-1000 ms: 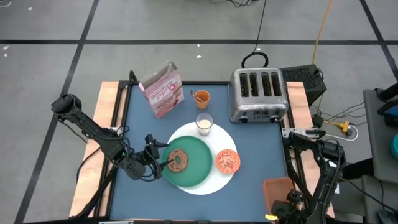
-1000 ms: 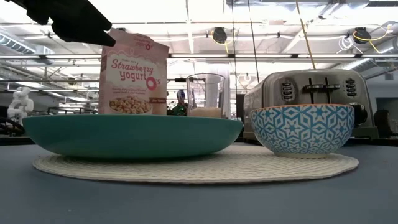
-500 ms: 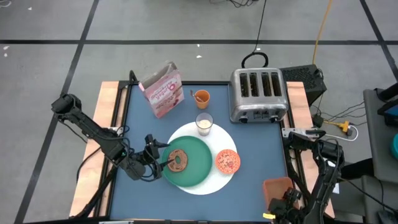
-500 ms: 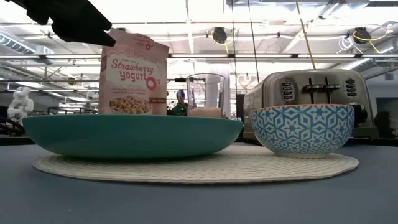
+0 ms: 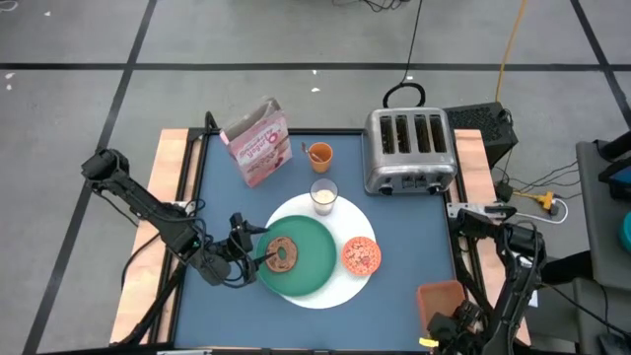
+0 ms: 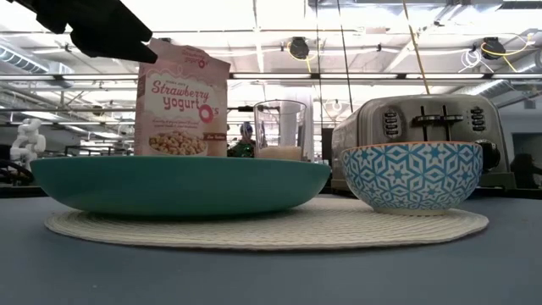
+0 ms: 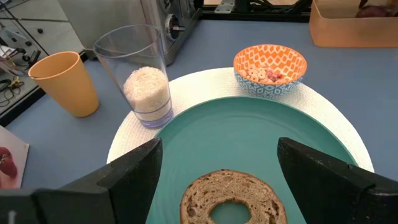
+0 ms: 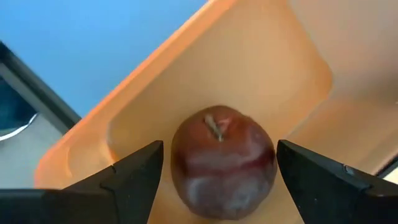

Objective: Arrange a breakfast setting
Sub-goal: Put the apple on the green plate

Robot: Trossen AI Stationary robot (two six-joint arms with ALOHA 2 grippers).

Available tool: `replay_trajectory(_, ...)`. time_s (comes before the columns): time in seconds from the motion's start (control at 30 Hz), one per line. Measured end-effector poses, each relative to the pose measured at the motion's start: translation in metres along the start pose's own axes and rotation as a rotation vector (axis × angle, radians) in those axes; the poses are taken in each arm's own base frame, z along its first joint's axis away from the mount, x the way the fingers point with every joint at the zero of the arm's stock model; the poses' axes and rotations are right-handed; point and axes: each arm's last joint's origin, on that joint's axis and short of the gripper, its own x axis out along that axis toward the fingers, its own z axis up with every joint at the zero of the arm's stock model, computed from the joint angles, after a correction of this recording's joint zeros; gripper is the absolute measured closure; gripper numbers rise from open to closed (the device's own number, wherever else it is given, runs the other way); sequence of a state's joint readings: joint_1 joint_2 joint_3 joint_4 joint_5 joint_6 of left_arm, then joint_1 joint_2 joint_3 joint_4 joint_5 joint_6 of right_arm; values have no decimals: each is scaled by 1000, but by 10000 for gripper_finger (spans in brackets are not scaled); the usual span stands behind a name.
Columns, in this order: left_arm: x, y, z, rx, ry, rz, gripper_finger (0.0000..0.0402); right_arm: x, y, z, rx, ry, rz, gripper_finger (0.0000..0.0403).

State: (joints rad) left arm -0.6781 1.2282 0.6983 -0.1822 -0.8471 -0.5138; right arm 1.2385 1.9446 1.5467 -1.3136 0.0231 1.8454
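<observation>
A bagel point(image 7: 233, 196) lies flat on the green plate point(image 5: 315, 261), which sits on the white round mat point(image 5: 335, 291). My left gripper point(image 7: 219, 149) is open at the plate's left rim point(image 5: 264, 256), with a finger on either side of the bagel. The orange patterned bowl point(image 5: 361, 254) and the milk glass point(image 5: 323, 195) stand on the mat. The orange cup point(image 5: 318, 154) and the pink cereal box point(image 5: 258, 146) stand behind. My right gripper point(image 8: 221, 149) is open over the orange bin point(image 5: 439, 298), its fingers flanking a dark red fruit point(image 8: 224, 165) on the bin's floor. A spoon shows in the orange cup.
A silver four-slot toaster point(image 5: 409, 150) stands at the far right of the table. The orange bin sits at the near right corner. Bare blue tabletop point(image 5: 222, 212) lies between the cereal box and the plate, and along the left side.
</observation>
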Motion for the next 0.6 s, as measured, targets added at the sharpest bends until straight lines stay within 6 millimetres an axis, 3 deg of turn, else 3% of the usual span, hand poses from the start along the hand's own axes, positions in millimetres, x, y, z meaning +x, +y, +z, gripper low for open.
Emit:
replay_trajectory(0.17, 0, 0, 0, 0, 0, 0, 80, 14, 7, -5, -53, 13, -48, 99)
replay_trajectory(0.6, 0, 0, 0, 0, 0, -1, 80, 17, 8, -6, -65, 33, -62, 117)
